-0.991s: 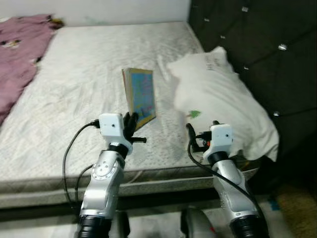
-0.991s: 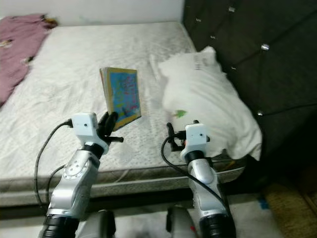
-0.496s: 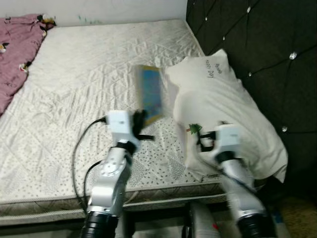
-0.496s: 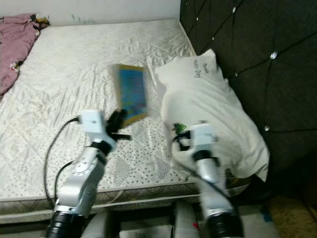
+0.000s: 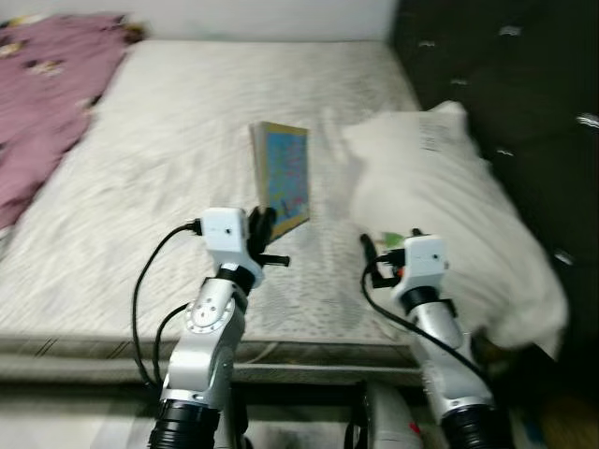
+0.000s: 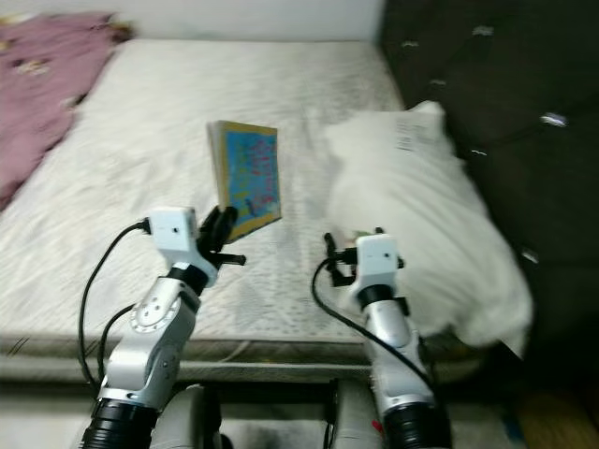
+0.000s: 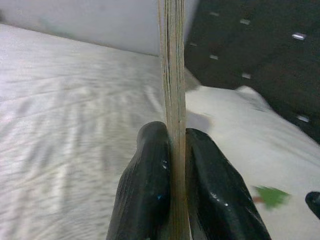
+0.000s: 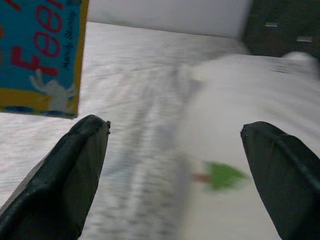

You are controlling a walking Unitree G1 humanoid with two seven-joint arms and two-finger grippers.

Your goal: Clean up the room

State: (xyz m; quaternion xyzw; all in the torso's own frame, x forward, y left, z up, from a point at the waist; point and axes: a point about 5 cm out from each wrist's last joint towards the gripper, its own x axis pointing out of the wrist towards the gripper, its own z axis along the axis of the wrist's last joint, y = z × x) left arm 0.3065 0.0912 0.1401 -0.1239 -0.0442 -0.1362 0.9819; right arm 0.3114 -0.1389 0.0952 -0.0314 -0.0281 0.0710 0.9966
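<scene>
1. The book (image 5: 282, 177), a thin blue picture book with a yellow border, stands upright on its edge above the mattress (image 5: 140, 187), pinched at its lower corner by the left gripper (image 7: 170, 165). From the robot's head it sits at about 12 o'clock, slightly toward 11.
2. The left wrist view shows both black fingers (image 7: 145, 185) pressed flat against the two covers, with the page edge running straight up between them. The grasp looks centred, but it bites only a small part of the book.
3. The right gripper (image 8: 175, 165) hangs free at about 1 o'clock, its fingers spread wide with nothing between them, just short of the white pillow (image 5: 449, 215).
4. A purple blanket (image 5: 47, 103) lies bunched at about 10 o'clock on the far side of the bed, well apart from the book.
5. Judging the step as carrying the book off the bed: keep the wrist level so the tall cover does not lever out of the pinch, and move slowly, since the weight sits above the grip.
6. If the book starts to tilt, the open right gripper could steady its free edge.
7. Keep the book clear of the pillow and the dark headboard (image 5: 505, 84) at 2 o'clock while turning.
</scene>
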